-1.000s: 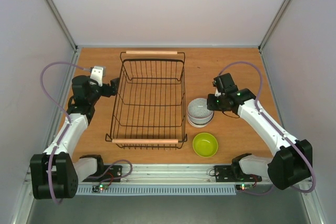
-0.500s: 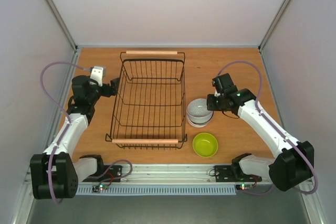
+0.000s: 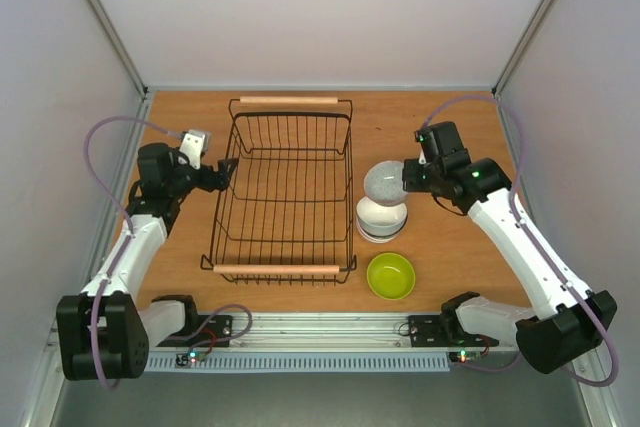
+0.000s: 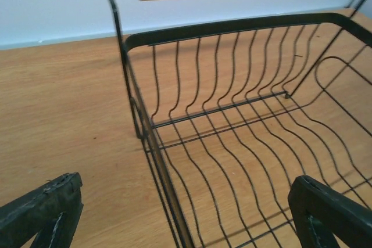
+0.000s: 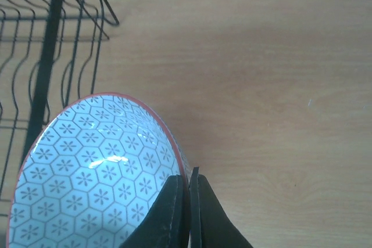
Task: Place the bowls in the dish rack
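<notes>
Bowl (image 5: 99, 172) rim cropped, pinched by right end effector (image 5: 186, 183).

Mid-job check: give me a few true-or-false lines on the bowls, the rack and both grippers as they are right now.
1. The right gripper is shut on the rim of the patterned bowl. True.
2. The dish rack holds one bowl. False: there are no bowls in it.
3. The green bowl lies outside the rack, open side up. True.
4. The left gripper is clamped on a wooden handle. False: it is open and grips nothing, with the rack's side rim between its fingers.
</notes>
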Controlling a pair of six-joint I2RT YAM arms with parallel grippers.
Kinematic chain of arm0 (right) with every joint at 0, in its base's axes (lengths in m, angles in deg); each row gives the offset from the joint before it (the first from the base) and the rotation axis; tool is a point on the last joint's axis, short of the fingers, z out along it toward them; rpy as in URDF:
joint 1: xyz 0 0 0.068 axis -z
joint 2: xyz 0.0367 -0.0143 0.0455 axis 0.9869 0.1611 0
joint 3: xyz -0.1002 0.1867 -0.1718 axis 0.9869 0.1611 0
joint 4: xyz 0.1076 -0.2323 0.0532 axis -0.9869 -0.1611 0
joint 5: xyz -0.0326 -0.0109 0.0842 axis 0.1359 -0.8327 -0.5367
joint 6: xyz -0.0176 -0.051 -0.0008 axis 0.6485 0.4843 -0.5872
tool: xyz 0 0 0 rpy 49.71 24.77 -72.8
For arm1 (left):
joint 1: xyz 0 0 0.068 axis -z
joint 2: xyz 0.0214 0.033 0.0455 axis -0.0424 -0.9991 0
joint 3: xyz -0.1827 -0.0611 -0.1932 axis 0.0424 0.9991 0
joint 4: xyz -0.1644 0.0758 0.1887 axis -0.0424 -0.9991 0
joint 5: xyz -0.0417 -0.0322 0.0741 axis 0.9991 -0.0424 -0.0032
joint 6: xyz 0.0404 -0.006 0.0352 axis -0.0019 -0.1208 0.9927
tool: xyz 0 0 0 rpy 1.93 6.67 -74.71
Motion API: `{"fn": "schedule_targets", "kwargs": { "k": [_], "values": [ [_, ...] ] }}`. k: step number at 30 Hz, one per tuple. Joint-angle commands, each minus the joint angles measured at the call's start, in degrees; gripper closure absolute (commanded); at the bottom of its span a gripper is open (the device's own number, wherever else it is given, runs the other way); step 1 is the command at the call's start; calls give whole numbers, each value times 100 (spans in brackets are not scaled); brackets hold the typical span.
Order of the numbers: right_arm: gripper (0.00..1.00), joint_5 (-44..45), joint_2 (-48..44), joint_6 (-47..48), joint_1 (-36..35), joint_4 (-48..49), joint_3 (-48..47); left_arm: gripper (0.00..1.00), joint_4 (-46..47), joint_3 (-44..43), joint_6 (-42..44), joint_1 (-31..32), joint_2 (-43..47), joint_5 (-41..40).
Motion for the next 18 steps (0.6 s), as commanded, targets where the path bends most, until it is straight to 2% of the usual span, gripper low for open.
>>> {"fn": "schedule_targets", "kwargs": {
  "k": [1,6,10,18],
  "values": [
    [99,342,-178,203,-26,-118,-633,4,-758,-566,305,-36,102,792],
    [99,175,-15,258,-190,-58,-1463,5,-1757,-1288,390,-38,-22,1712],
    [99,419,704,382,-892,-21,-2243,5,-2921,-2172,499,3,-258,2851],
    [99,1458,2561,759,-2231,-331,-3997,3,-3651,-2595,418,135,-354,3530]
  ]
}}
